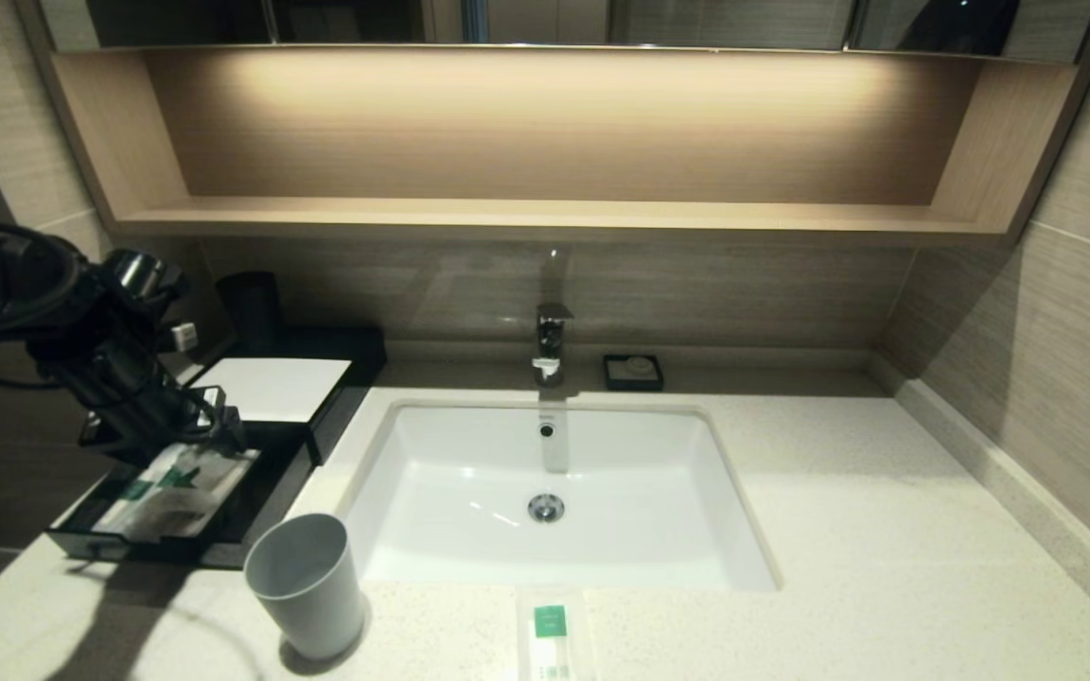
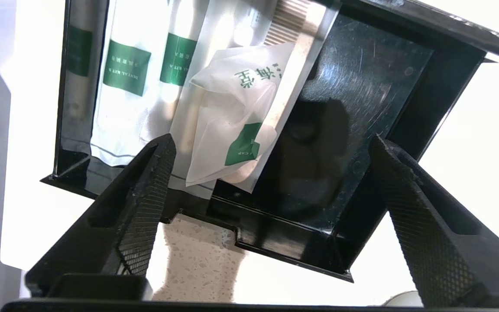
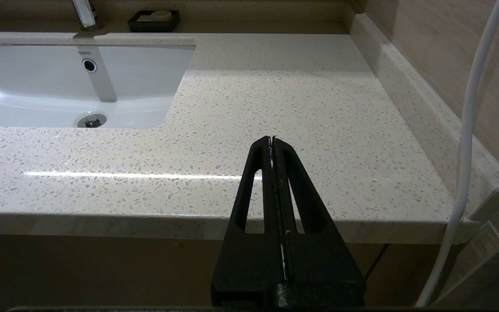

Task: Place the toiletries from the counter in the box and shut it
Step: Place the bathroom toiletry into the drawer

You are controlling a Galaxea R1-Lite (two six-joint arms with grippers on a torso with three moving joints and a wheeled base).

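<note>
The black box [image 1: 266,492] stands open on the counter [image 1: 838,492], left of the sink. Its white-topped part [image 1: 271,388] lies just behind the open tray. Several whitish sachets with green labels [image 1: 176,487] lie in the tray. In the left wrist view a crumpled one [image 2: 232,117] rests on top of the flat ones [image 2: 126,69]. My left gripper [image 1: 214,427] [image 2: 271,138] hovers over the tray, open, with nothing between its fingers. Another sachet [image 1: 553,632] lies on the counter at its front edge, before the sink. My right gripper [image 3: 272,139] is shut and empty, low by the counter's front right edge.
A grey cup [image 1: 304,582] stands on the counter just in front of the box. The white sink [image 1: 469,492] and faucet [image 1: 550,340] fill the middle, with a small black soap dish [image 1: 633,372] behind. A dark cup [image 1: 252,307] stands behind the box. A wooden shelf [image 1: 545,218] runs above.
</note>
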